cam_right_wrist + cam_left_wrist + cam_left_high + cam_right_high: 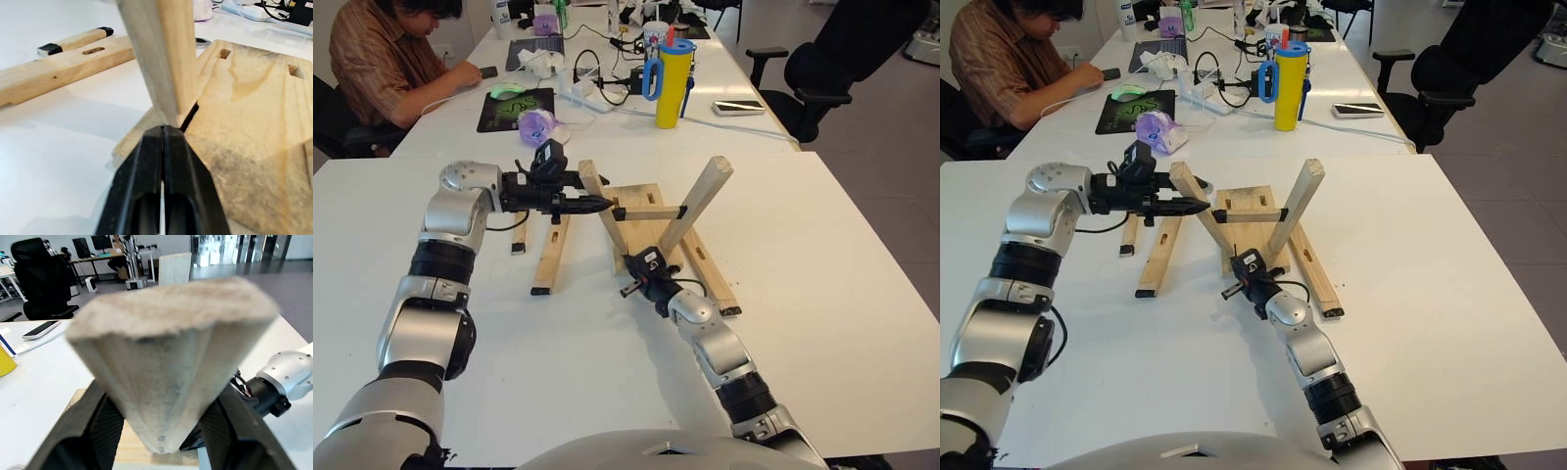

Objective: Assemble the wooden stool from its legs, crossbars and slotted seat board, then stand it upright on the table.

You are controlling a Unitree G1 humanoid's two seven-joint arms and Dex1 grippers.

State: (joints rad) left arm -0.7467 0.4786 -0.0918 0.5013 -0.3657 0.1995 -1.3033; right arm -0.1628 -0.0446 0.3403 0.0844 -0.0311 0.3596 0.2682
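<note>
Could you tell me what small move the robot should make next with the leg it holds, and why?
Probably press the leg gently down with the left gripper, which is shut on its top end. A dark gap shows at its foot on the seat board, so it seems not fully seated; the shut right gripper rests by that foot.

bright even light, perhaps daylight; soft shadows
</note>
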